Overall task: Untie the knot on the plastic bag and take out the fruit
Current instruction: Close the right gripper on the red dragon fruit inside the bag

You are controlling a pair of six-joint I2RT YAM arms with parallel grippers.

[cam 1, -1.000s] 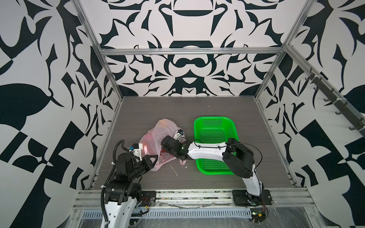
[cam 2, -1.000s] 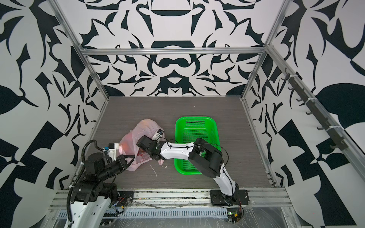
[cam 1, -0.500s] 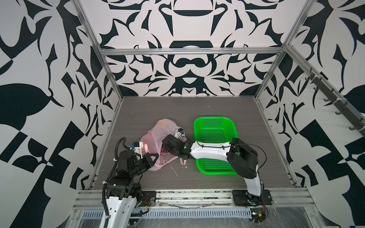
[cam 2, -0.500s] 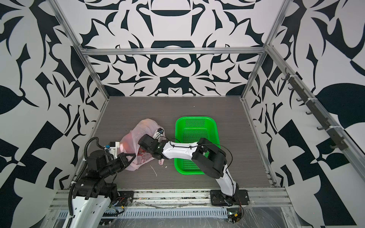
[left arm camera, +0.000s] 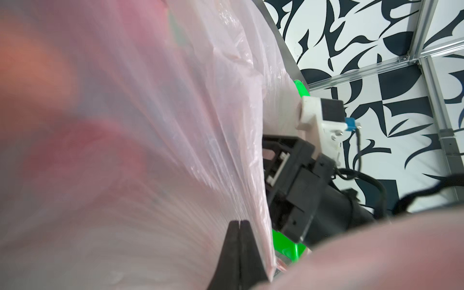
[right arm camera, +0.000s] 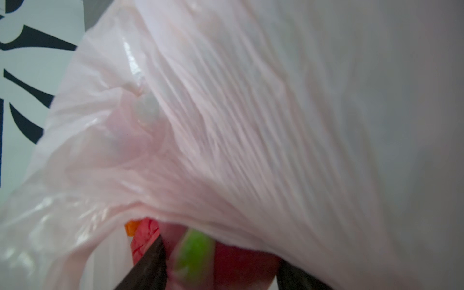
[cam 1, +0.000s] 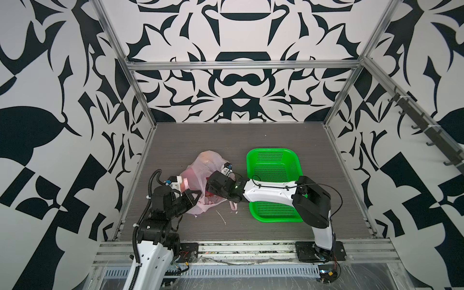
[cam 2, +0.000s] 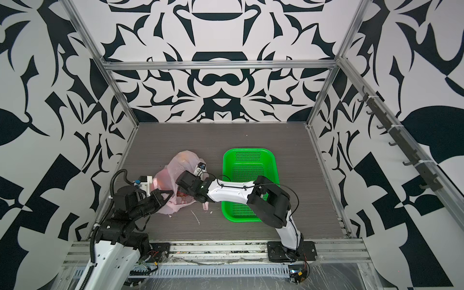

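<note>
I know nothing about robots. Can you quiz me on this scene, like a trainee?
1. True or false: the left gripper stands wide open, clear of the thin translucent pink plastic bag.
2. Which reaches into the bag's mouth: A left gripper, B right gripper?
3. Fill in: in both top views the green perforated plastic basket lies on the bag's ___ side.
Key: 1 false, it pinches the bag; 2 B; 3 right.
</note>
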